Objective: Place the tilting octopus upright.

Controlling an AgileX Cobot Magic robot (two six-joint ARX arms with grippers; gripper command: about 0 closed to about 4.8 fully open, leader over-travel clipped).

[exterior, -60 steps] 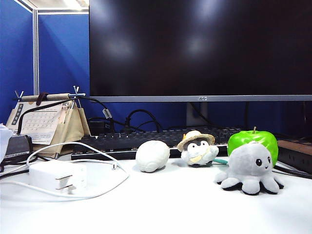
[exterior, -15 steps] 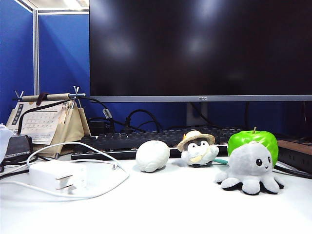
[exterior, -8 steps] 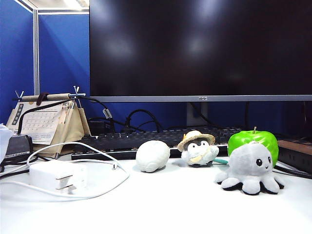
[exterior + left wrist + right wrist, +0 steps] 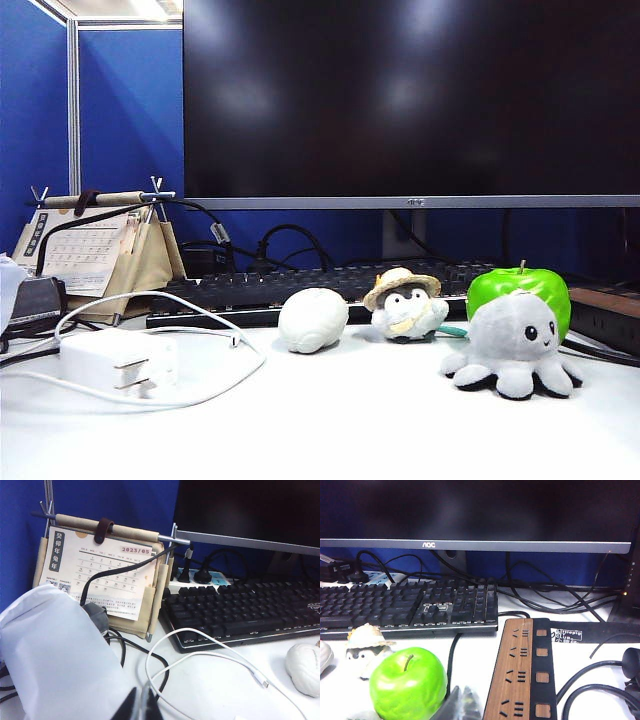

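Observation:
The light grey plush octopus [image 4: 512,340] sits on the white table at the right of the exterior view. Its head is up, its black eyes face the camera and its tentacles are spread flat. It rests right against the front of a green apple [image 4: 520,288]. Neither gripper shows in the exterior view. In the left wrist view my left gripper [image 4: 140,707] hangs shut and empty over a loop of white cable, far from the octopus. In the right wrist view my right gripper [image 4: 461,705] is shut and empty, just beside the apple [image 4: 409,684]; the octopus is not clearly seen there.
A straw-hatted penguin plush [image 4: 405,305] and a white egg-shaped lump [image 4: 313,319] stand left of the octopus, before a black keyboard [image 4: 300,285]. A white charger [image 4: 118,362] with cable and a desk calendar [image 4: 90,250] are at the left. A wooden power strip [image 4: 520,670] lies right of the apple.

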